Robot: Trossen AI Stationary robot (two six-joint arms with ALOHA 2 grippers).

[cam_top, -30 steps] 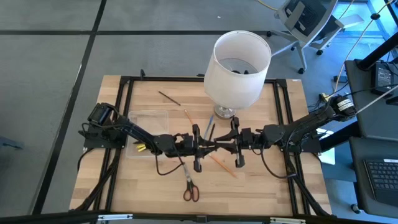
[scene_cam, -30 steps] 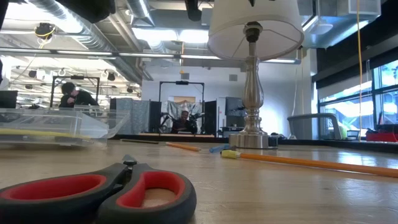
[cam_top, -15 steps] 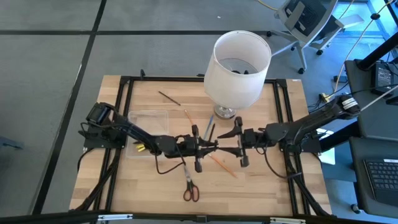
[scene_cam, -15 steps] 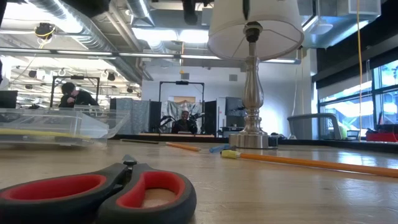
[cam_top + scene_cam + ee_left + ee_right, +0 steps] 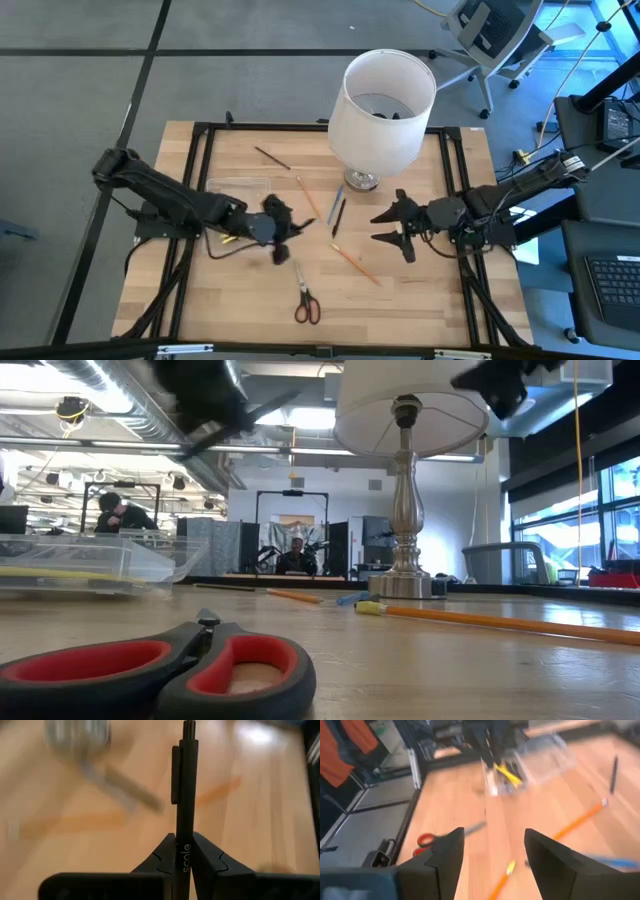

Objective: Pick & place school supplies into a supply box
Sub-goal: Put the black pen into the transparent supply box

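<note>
My left gripper (image 5: 183,854) has pulled back from mid-tabletop, clamping a black pen (image 5: 184,795); the right gripper (image 5: 397,227), spread empty, retreated beside the lamp (image 5: 380,110).

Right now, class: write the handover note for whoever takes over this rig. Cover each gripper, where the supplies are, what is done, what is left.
Left gripper: shut on a black pen, above the table beside the supply box.
Right gripper: open and empty, over the table's right side.
Done: at least one yellow item lies in the box.
Left: put the held pen into the box. Then collect the red-handled scissors at the front, the orange pencil at centre, the blue pen and dark pen by the lamp base, another orange pencil and the brown pencil at the back.
</note>
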